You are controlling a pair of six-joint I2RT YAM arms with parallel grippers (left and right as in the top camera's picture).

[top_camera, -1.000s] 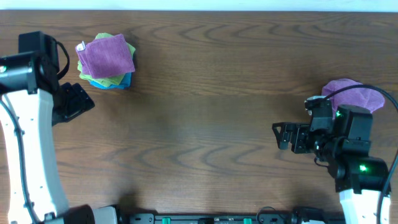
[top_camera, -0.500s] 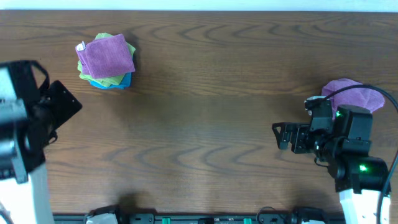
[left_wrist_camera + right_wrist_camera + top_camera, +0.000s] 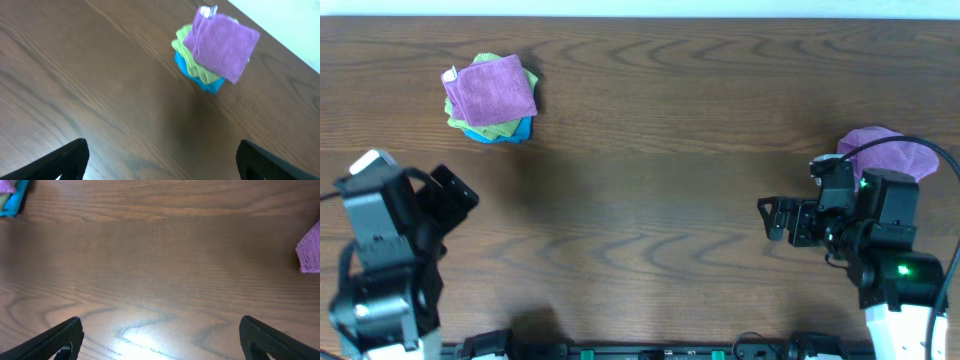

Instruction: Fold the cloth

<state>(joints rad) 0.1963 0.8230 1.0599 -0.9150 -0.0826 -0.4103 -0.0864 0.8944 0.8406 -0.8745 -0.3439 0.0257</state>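
The cloth, purple with a small white tag at its left edge, lies folded on top of a stack at the back left. It also shows in the left wrist view. My left gripper is open and empty, well in front of the stack over bare table; its fingers show in the left wrist view. My right gripper is open and empty at the right, pointing left; its fingers frame bare wood in the right wrist view.
Under the cloth lie a lime-green cloth and a blue cloth. A second purple cloth, no tag showing, lies crumpled at the right edge, partly hidden by the right arm; its corner shows in the right wrist view.
My left arm has swung from beside the stack toward the table's front, away from the stack. The right arm and the cloths have not moved.
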